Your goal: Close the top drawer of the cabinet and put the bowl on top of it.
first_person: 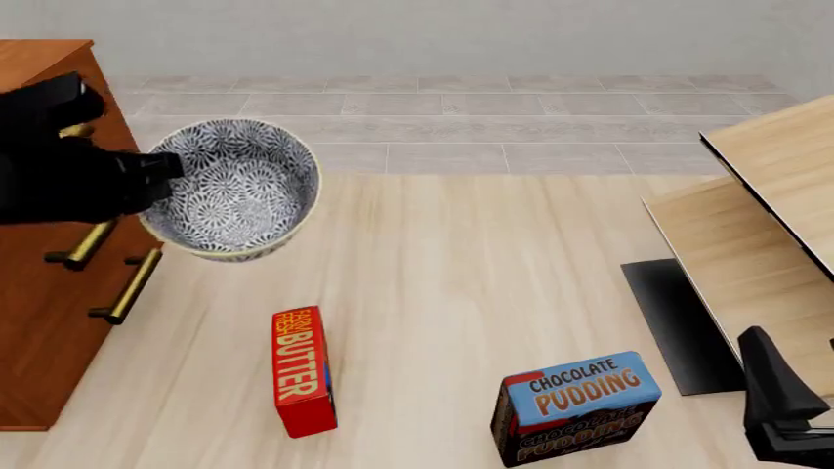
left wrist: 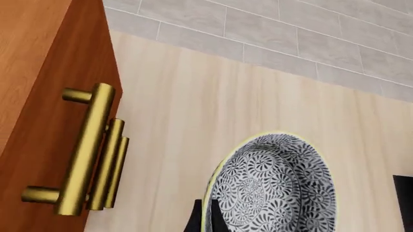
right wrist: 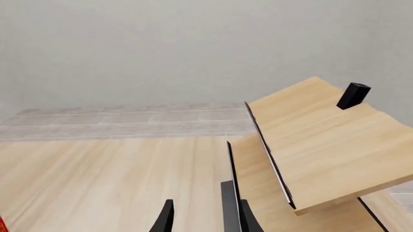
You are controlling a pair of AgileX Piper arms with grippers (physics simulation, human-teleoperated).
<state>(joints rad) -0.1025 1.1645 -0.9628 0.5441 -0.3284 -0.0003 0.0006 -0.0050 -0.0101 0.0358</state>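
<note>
1. The left gripper [first_person: 154, 176] is holding the bowl [first_person: 234, 200] clear of the surface [first_person: 470, 293]; its jaws are clamping the bowl's rim on the side nearest the cabinet [first_person: 39, 322].
2. In the left wrist view the bowl [left wrist: 274, 186] is sitting directly between the jaws, with one dark finger [left wrist: 193, 220] lying against the outside of the pale rim.
3. The bowl is hanging tilted, its patterned inside facing the front camera, just beside the cabinet's front and not resting on the cabinet top.
4. The cabinet [left wrist: 38, 96] is standing to the outer side of the left jaws; three brass bar handles are lining up one behind another in the left wrist view, the nearest handle [left wrist: 84, 150] being the largest.
5. Which drawer front is the top drawer, and whether it is pushed in, cannot be told here, because the left arm is covering the upper front in the front view.
6. The right gripper [right wrist: 206, 215] is hovering low at the surface's near right edge; its jaws are standing apart and gripping nothing.
7. Ahead of the right jaws a tilted light-wood board structure [right wrist: 322, 145] is rising from the surface.
8. A red butter box [first_person: 303, 371] and a chocolate pudding box [first_person: 576, 405] are lying on the surface between the two grippers, well apart from both sets of jaws.
</note>
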